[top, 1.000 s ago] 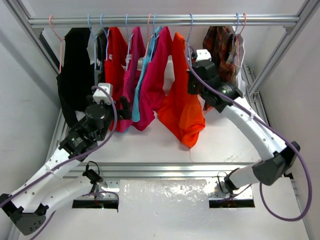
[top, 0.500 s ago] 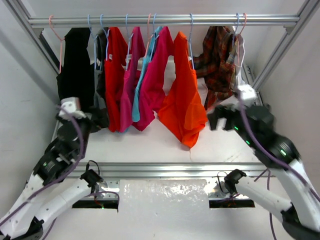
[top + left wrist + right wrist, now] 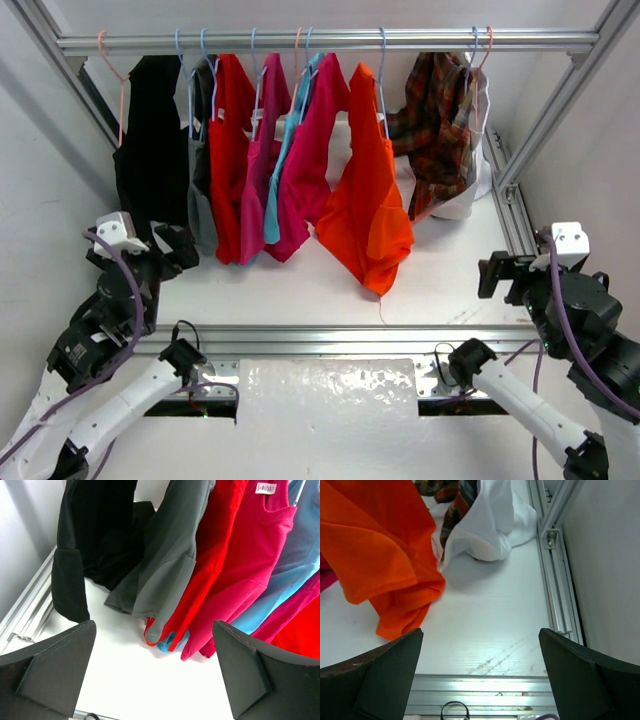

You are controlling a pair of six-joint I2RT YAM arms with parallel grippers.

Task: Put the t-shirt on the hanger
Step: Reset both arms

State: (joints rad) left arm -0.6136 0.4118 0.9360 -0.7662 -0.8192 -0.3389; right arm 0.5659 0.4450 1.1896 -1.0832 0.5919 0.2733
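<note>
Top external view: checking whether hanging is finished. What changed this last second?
Right gripper drew back toward the near edge from the bright orange cotton t-shirt, the left gripper from the red shirt. Both are open. The t-shirt stayed on its thin pale blue hanger.

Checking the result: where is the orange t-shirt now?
In the top view the orange t-shirt hangs right of centre on the pale blue hanger from the rail, between the magenta-pink shirt and the plaid shirt.

Top view overlooks the rail [image 3: 320, 40]; 2 wrist views look beneath, closer.
</note>
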